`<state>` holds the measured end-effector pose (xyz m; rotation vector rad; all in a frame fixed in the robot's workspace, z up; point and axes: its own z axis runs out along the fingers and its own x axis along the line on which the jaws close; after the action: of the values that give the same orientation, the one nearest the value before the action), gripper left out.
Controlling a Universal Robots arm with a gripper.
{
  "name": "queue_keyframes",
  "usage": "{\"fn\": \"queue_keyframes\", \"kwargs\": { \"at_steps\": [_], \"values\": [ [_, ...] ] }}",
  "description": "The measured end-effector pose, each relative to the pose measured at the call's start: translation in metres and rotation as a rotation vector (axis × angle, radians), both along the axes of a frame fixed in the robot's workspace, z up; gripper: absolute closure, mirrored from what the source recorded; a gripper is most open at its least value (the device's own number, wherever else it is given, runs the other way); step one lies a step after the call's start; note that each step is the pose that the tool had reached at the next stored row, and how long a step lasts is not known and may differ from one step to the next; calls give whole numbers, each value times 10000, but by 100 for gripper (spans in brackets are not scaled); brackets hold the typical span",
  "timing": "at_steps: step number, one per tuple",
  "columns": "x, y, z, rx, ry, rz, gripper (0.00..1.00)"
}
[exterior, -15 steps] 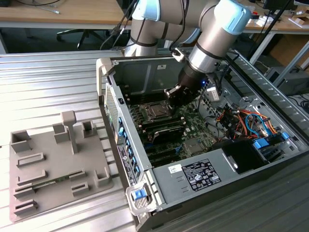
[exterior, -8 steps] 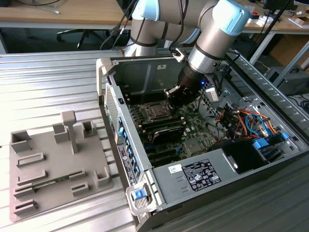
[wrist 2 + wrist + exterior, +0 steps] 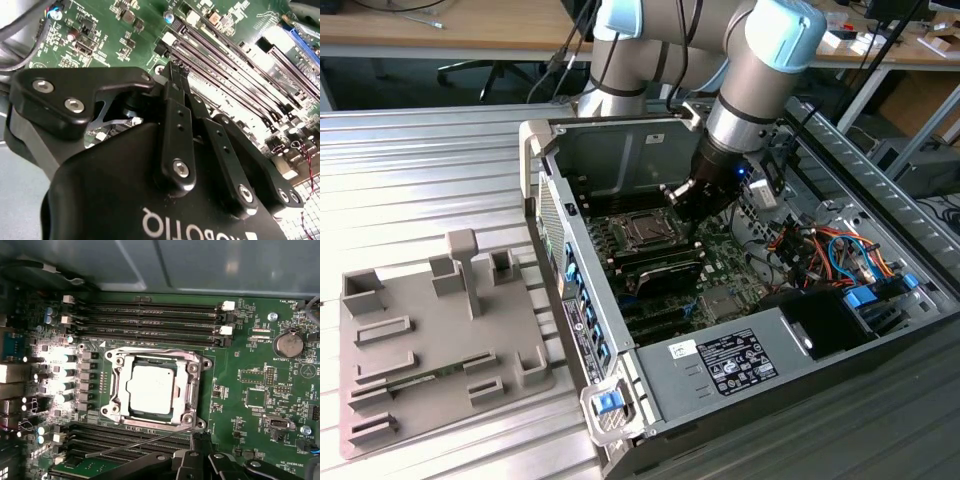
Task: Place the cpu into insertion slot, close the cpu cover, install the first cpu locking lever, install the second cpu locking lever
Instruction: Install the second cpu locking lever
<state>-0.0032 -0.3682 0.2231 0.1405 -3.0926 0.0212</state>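
Note:
In the first wrist view the cpu (image 3: 150,389) lies flat in the insertion slot (image 3: 156,423), silver face up. The cpu cover (image 3: 193,390), a shiny metal frame, lies down around it. A thin metal locking lever (image 3: 135,444) sticks out at a slant along one side of the socket, raised off the board. Its end meets my gripper (image 3: 200,438). The fingers (image 3: 176,90) are pressed together at the tips, with nothing seen between them. In the exterior view my gripper (image 3: 686,204) hangs inside the open computer case just beside the socket (image 3: 645,232).
Long black memory slots (image 3: 150,315) run along both sides of the socket. A coin battery (image 3: 289,344) sits nearby. Orange and blue cables (image 3: 830,250) lie at the exterior view's right, the case wall (image 3: 610,150) stands behind, and a grey fixture tray (image 3: 420,330) rests outside.

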Motion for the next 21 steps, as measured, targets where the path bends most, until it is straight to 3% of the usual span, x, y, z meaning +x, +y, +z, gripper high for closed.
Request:
{"fn": "queue_keyframes", "kwargs": {
  "at_steps": [1,2,3,4,9,13,16,21],
  "values": [
    [-4,0,-1,0,0,-2,89],
    [-88,0,-4,0,-19,-2,89],
    [-272,-3,-8,0,-70,-1,89],
    [-296,-11,-11,2,-80,-1,89],
    [-233,-27,-12,1,-77,16,89],
    [-238,-102,-16,2,-77,14,89],
    [-254,-102,-28,1,-77,16,89],
    [-352,-90,-55,2,-77,16,89]
  ]
}}
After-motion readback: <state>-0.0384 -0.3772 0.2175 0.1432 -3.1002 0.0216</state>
